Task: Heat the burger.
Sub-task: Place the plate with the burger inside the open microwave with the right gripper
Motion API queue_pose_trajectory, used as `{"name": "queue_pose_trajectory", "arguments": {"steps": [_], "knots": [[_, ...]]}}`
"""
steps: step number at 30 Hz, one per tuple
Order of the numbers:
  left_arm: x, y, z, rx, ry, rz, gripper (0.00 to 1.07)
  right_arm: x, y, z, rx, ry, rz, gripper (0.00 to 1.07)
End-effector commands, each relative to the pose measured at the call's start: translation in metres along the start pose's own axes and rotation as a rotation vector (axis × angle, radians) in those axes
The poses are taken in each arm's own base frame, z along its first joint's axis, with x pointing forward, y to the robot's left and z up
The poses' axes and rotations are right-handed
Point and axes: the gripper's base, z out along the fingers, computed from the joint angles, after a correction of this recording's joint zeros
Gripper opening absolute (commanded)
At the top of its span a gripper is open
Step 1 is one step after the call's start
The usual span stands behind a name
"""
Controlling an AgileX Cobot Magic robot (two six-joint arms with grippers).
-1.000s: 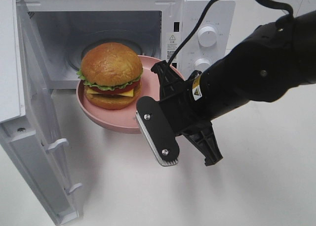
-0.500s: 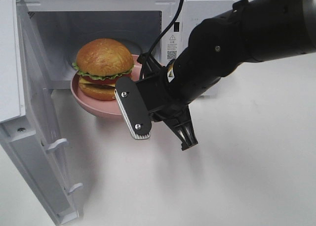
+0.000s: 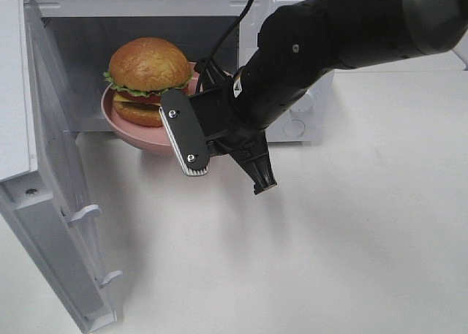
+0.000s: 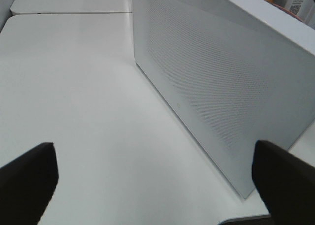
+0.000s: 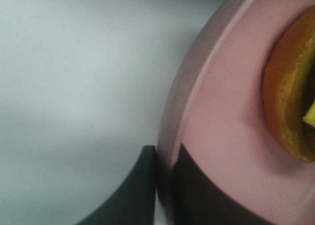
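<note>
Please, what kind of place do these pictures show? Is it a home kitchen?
Probably a robot test bench set up like a kitchen, not a home: a plain white table, a white microwave with its door open, and a black robot arm holding a burger on a pink plate.

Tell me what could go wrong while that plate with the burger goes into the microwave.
1. The right end effector pinches only one edge of the pink plate, so the loaded plate might tilt or slip.
2. The burger sits tall and loose on the plate, so a tilt could topple it.
3. The arm is close to the right frame of the microwave opening and might bump it.
</note>
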Motion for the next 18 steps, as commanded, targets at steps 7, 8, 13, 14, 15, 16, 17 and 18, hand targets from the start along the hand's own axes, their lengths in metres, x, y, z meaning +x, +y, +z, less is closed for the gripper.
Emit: {"name": "queue_pose_trajectory", "arguments": {"steps": [7,8,13,14,15,16,17,18], "knots": [[0.001,-0.001,-0.002,0.006,-0.029,-0.002,1.00,-0.002,-0.023,0.009,0.077,-0.005,-0.008,0.00],[0.001,-0.001,-0.002,0.006,-0.029,-0.002,1.00,-0.003,-0.027,0.012,0.077,-0.005,0.007,0.00],[0.001,-0.001,-0.002,0.006,-0.029,-0.002,1.00,-0.003,-0.035,0.019,0.074,0.007,0.022,0.00],[0.001,-0.001,-0.002,0.006,-0.029,-0.002,1.00,-0.003,-0.036,0.020,0.078,0.010,0.019,0.00],[0.001,-0.001,-0.002,0.006,-0.029,-0.002,1.00,-0.003,-0.036,0.020,0.078,0.010,0.019,0.00],[0.001,-0.001,-0.002,0.006,-0.029,-0.002,1.00,-0.003,-0.042,0.021,0.087,0.017,0.016,0.00],[0.001,-0.001,-0.002,0.006,-0.029,-0.002,1.00,-0.003,-0.043,0.021,0.086,0.021,0.017,0.00],[0.001,-0.001,-0.002,0.006,-0.029,-0.002,1.00,-0.003,-0.043,0.021,0.086,0.021,0.017,0.00]]}}
